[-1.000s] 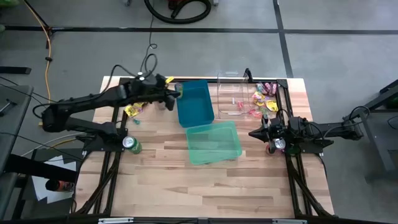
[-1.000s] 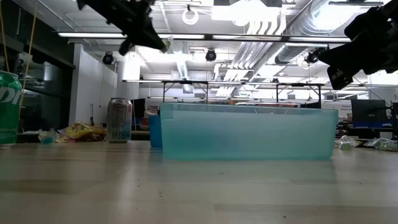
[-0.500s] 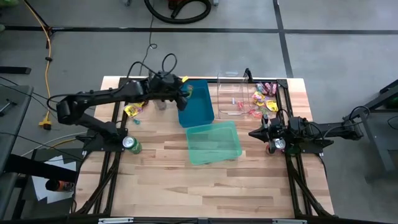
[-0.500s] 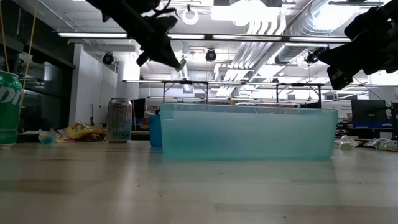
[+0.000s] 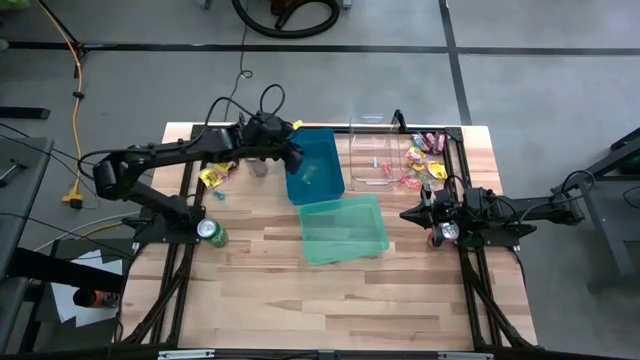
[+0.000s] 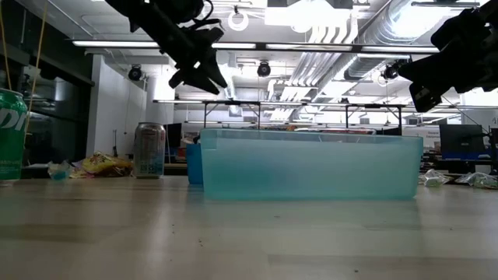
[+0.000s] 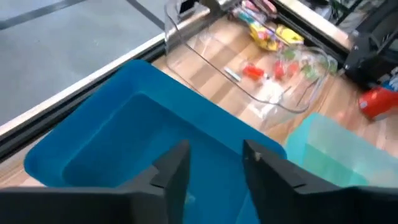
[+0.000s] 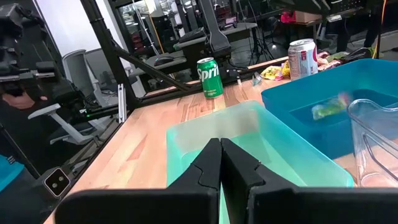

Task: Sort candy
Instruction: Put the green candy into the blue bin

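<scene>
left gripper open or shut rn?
Open. In the left wrist view the left gripper shows a clear gap between its fingers, poised over the blue bin.

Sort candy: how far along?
Early. Done: one green piece lies in the blue bin, a few in the clear bin. In hand: nothing; left gripper open over the blue bin. Left: piles at both table ends; right gripper waits.

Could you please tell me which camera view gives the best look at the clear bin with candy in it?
The left wrist view: the clear bin sits ahead, its rim, walls and the red and green sweets inside plain. The high view shows it whole but small. The right wrist view catches only a curved edge; in the low view it cannot be made out.
</scene>
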Available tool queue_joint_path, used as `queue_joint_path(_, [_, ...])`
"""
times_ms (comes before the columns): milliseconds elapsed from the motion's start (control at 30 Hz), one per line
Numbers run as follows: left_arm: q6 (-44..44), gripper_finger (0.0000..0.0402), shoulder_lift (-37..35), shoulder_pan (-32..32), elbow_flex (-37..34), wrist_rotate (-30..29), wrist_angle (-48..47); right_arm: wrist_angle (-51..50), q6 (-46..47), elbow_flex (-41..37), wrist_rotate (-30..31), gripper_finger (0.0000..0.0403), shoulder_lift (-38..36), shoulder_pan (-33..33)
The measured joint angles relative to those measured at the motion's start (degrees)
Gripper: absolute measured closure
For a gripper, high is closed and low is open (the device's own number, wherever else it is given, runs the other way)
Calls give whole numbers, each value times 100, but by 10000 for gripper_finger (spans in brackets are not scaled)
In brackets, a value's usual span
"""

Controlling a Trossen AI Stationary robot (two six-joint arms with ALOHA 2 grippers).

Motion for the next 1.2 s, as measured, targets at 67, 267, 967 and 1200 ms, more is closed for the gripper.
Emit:
queue_joint_path(67, [-125,233,-117,50,0,276,-171,-2,0,0,2,402,0,-2])
queue_joint_path(267, [-260,200,-810,185,0,1293,-593,-2,0,0,0,402,0,-2])
queue_joint_path(967, [567,204,-2622,185,-2,1316,-81,2974,1480,-4,2913,402,0,-2])
queue_joint_path(1200, [-36,204,-2600,146,-4,728,99,4197,1591,39,3731,402,0,-2])
